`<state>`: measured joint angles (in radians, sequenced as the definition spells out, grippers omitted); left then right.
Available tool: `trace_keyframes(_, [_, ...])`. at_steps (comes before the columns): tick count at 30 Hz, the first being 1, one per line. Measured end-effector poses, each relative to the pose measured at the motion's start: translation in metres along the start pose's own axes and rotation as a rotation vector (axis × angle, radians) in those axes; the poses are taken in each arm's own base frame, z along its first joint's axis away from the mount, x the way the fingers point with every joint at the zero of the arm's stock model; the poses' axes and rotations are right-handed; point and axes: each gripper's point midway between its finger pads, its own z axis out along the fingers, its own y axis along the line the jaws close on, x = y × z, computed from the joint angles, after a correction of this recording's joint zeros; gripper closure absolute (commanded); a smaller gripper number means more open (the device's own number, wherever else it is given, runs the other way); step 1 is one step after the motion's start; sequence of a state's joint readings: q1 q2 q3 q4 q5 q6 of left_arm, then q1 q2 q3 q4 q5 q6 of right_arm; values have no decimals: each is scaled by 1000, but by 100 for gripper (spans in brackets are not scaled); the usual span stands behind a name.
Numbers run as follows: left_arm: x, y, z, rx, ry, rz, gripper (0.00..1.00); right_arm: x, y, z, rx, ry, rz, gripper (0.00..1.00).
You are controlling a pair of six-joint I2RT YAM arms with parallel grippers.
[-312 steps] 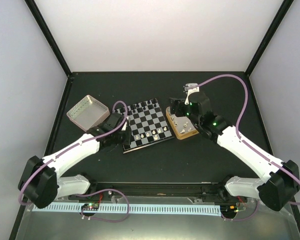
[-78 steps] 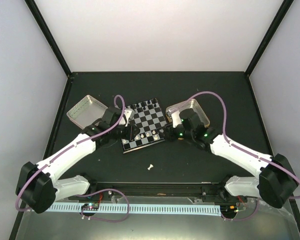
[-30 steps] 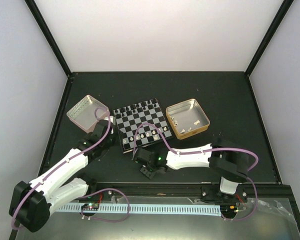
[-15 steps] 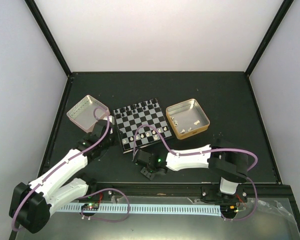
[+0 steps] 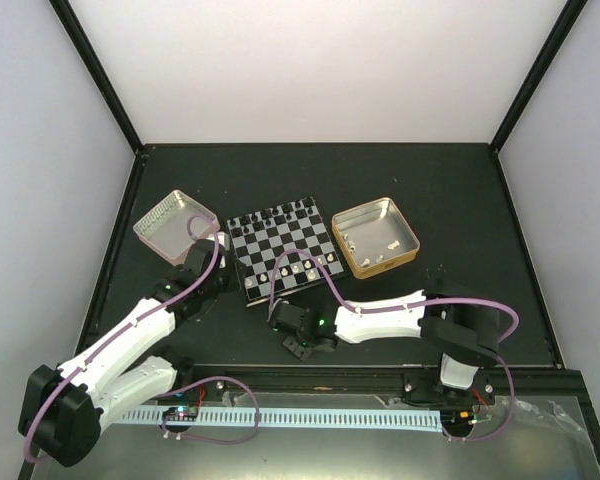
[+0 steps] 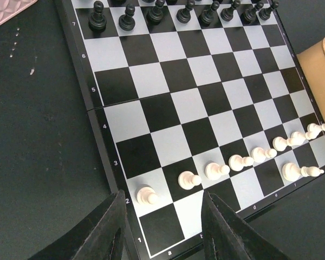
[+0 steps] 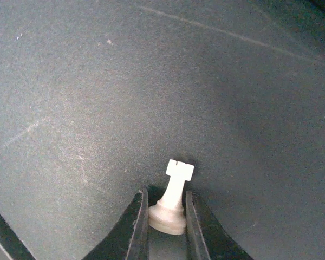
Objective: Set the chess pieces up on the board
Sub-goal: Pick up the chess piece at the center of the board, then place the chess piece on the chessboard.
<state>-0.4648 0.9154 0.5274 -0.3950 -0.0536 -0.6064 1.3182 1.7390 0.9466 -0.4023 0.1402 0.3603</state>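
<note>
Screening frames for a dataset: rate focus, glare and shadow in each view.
Top external: evenly lit, bright back wall, chess pieces too small to resolve. Left wrist: board sharp, mild sheen; near fingers soft. Right wrist: white rook crisp, faint shadow, no glare.

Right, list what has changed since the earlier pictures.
The right gripper left the gold-rimmed tin, swung round in front of the board and closed on the white rook that had been lying loose there. The left gripper drew back off the board and hangs open at its near-left corner. The board and the pieces on it stayed put.
</note>
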Motion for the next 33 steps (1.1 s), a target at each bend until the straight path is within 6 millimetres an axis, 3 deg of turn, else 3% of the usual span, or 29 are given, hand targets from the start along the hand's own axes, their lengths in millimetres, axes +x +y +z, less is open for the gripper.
trace_keyframes(11, [4,-11,-2,71,14,-1,44,0,-14,-9,57,-56,15,95])
trace_keyframes(18, [7,-60,-13,347,67,13,33,-49,-26,-53,95,-375,-22,96])
trace_keyframes(22, [14,-94,-26,528,172,27,32,-78,-30,-82,123,-559,-65,97])
trace_keyframes(26, [13,-124,-40,677,272,40,35,-91,-32,-96,149,-659,-97,97])
trace_keyframes(33, [28,-141,-53,812,405,37,46,-102,-38,-111,194,-746,-118,97])
